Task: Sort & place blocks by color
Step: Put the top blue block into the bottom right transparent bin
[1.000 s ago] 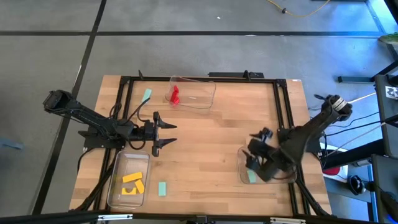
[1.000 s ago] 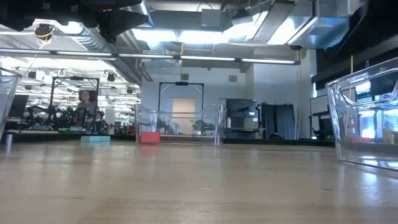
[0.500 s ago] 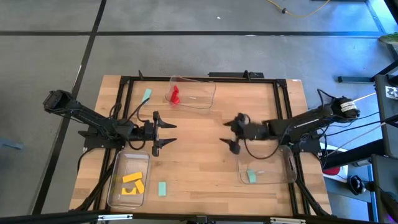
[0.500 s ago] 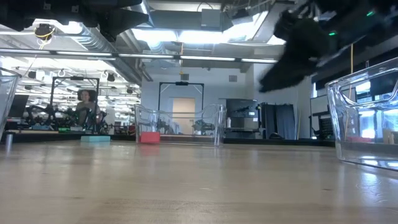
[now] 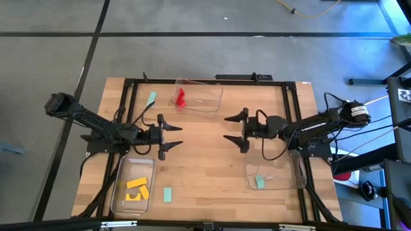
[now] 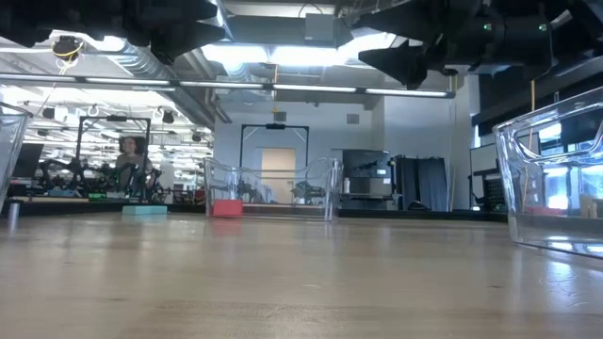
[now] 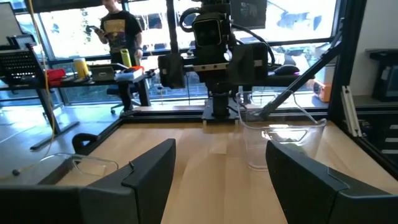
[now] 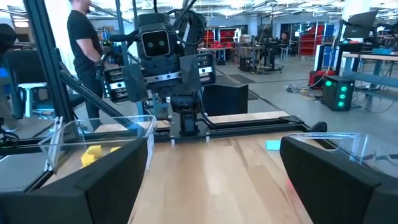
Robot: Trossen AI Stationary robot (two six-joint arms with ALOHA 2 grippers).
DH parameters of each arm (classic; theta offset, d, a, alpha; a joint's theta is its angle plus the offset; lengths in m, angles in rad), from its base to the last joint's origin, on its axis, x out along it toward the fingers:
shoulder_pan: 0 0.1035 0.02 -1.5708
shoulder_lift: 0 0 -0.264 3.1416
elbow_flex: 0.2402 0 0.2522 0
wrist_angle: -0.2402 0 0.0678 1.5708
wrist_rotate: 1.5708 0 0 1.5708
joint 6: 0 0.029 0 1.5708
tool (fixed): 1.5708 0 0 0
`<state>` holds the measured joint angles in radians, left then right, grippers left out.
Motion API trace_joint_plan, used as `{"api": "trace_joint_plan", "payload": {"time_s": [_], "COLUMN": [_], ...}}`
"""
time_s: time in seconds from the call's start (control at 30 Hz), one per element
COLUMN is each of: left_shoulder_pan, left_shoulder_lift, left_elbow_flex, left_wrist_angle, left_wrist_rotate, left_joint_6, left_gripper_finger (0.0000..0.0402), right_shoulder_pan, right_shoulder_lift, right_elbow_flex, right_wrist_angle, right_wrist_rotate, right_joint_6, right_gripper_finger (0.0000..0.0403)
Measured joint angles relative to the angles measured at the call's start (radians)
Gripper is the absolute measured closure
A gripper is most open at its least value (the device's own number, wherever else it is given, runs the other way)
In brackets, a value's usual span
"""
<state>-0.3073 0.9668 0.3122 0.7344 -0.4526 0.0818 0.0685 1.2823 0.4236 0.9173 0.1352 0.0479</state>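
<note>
Red blocks point(image 5: 181, 97) lie in the far clear tray point(image 5: 207, 102). Yellow blocks point(image 5: 137, 189) lie in the near left tray point(image 5: 122, 172). One teal block point(image 5: 259, 182) lies in the near right tray point(image 5: 286, 173). Two more teal blocks lie flat on the table, one near the far left corner point(image 5: 152, 98) and one by the near edge point(image 5: 167, 194). My left gripper point(image 5: 178, 136) hovers open left of the table's middle. My right gripper point(image 5: 226, 128) hovers open right of the middle. They point at each other and hold nothing.
A black frame point(image 5: 212, 81) runs around the tabletop. The bare wood between the two grippers point(image 5: 202, 154) holds nothing. The low view shows the far tray point(image 6: 268, 188) and the near right tray's wall point(image 6: 556, 179). A person point(image 7: 118, 31) stands in the room beyond the table.
My right gripper rose from over the near right tray and swung toward the table's middle and far side. It turned from pointing down to level, pointing at the left edge. The teal block stayed in that tray. The left arm kept still.
</note>
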Motion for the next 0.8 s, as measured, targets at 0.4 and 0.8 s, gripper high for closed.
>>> {"api": "trace_joint_plan", "payload": {"time_s": [0.4,0.8], "left_shoulder_pan": [0.0,0.005], "left_shoulder_lift": [0.0,0.0], "left_elbow_flex": [0.0,0.0], "left_wrist_angle": [0.0,-0.076], "left_wrist_rotate": [0.0,-0.222], "left_joint_6": [-0.002,-0.106], "left_gripper_finger": [0.0159,0.0159], "right_shoulder_pan": [0.0,0.0], "right_shoulder_lift": [0.0,0.0], "right_elbow_flex": [0.001,0.001], "right_wrist_angle": [-0.019,-0.034], "right_wrist_rotate": [0.002,0.003], "right_joint_6": [0.0,0.026], "right_gripper_finger": [0.0034,0.0034]}}
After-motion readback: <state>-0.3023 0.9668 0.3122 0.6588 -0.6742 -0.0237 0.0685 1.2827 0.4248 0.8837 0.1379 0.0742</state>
